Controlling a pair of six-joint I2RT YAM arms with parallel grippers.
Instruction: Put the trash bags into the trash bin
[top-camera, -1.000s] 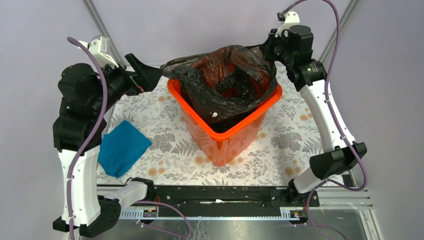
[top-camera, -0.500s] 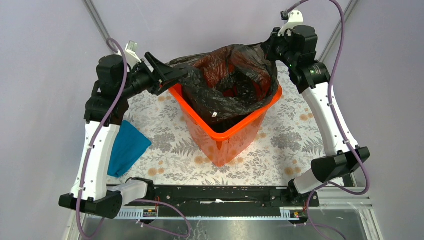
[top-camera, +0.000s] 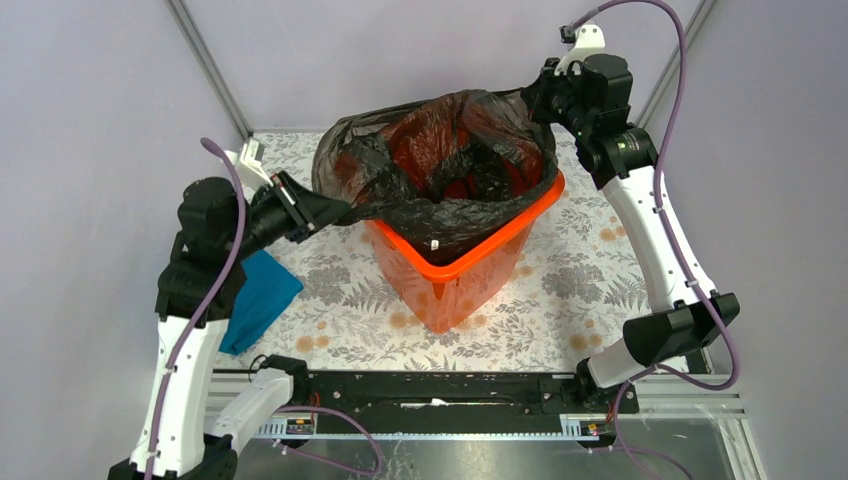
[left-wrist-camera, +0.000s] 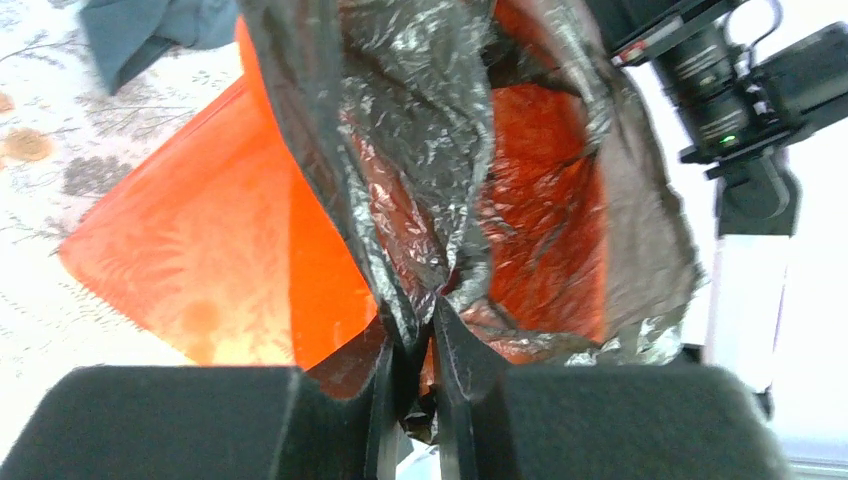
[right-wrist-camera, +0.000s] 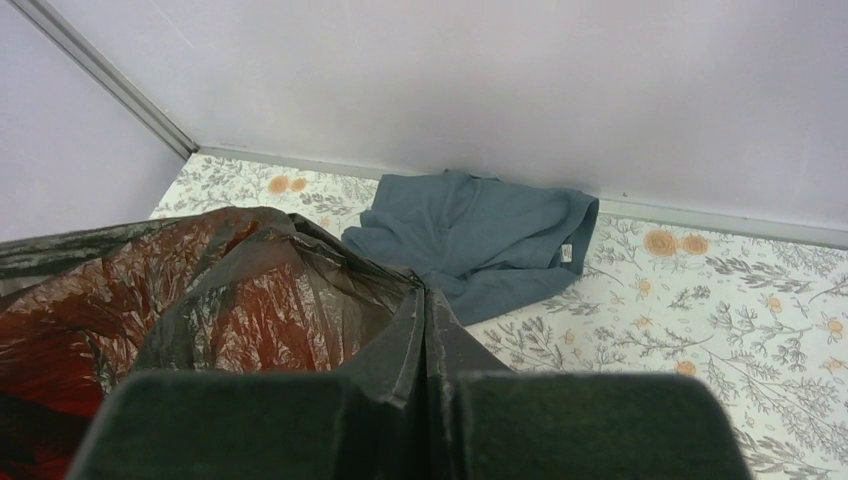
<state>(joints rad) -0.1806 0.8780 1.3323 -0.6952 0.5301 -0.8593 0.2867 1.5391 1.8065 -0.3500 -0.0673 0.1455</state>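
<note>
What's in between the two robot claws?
The black trash bag, stretched over the orange bin from the left claw to the right claw; the top view shows it.

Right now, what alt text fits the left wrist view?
The left gripper pinches the edge of the black trash bag, stretched open over the orange trash bin. A grey-blue cloth lies on the floral table beyond.

The left claw (top-camera: 328, 210), wide open at upper left a second ago, now sits lower, pinching the trash bag (top-camera: 440, 195) and stretching its edge leftward beyond the trash bin (top-camera: 450, 275).
</note>
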